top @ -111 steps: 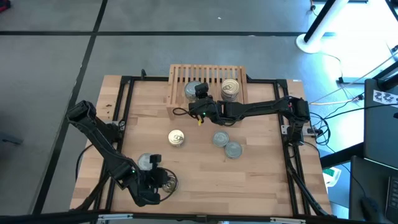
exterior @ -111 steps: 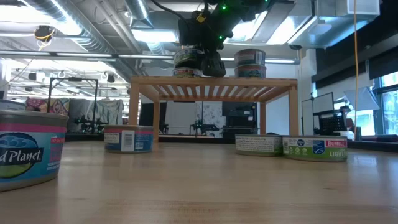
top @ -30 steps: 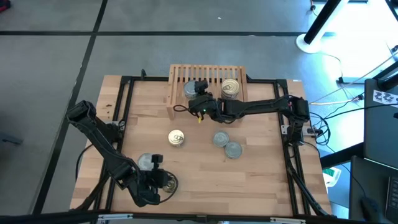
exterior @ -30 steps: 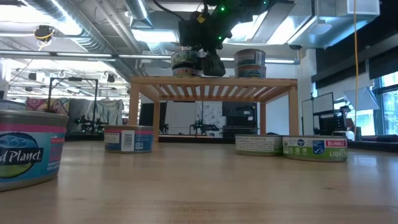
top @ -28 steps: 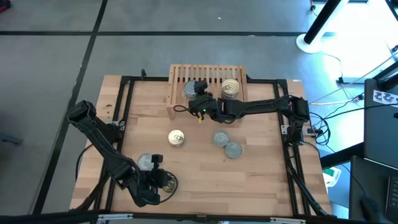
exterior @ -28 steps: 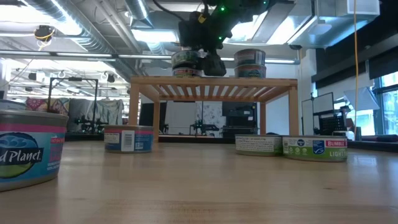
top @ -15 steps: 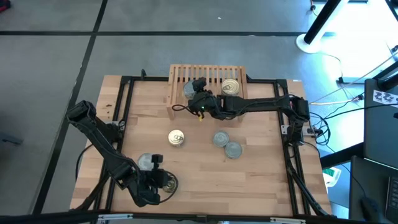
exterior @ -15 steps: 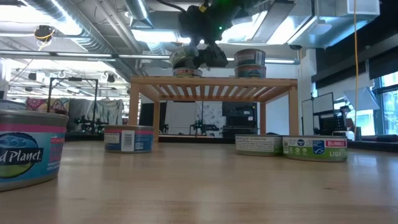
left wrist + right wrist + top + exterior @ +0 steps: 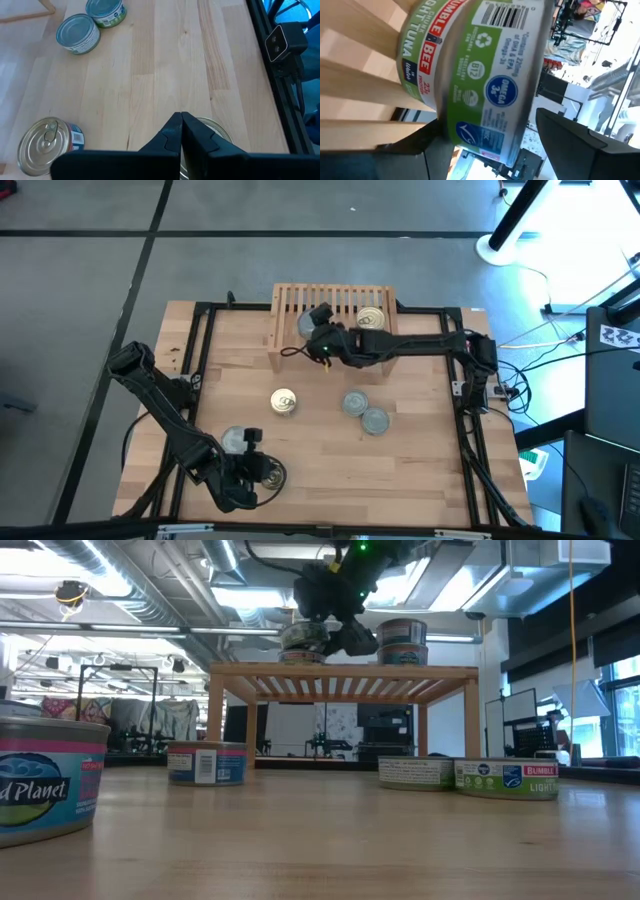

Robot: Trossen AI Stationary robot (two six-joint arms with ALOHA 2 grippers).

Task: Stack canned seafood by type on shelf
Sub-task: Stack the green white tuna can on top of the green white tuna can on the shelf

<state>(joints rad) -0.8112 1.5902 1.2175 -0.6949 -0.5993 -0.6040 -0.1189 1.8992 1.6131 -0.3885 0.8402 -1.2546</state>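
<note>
The tabletop (image 9: 320,470) carries the shelf (image 9: 290,300) at its far edge, and the right gripper (image 9: 318,323) hangs over the shelf's left half, tilted. Directly under it stands the silver tuna stack (image 9: 302,643): the upper tin (image 9: 485,75) fills the right wrist view, sitting between spread fingers (image 9: 580,145) that stand apart from its wall. Beside the gripper, further along the slats, is the gold-topped stack (image 9: 371,319). The tin has been released and the wrist has turned, so I judge this placement done. Five tins wait on the tabletop nearer than the gripper: two gold (image 9: 283,401), three silver (image 9: 355,403) (image 9: 375,420). The left gripper (image 9: 181,131) is pinched shut, empty, above a tin (image 9: 215,130) at the near-left corner
</note>
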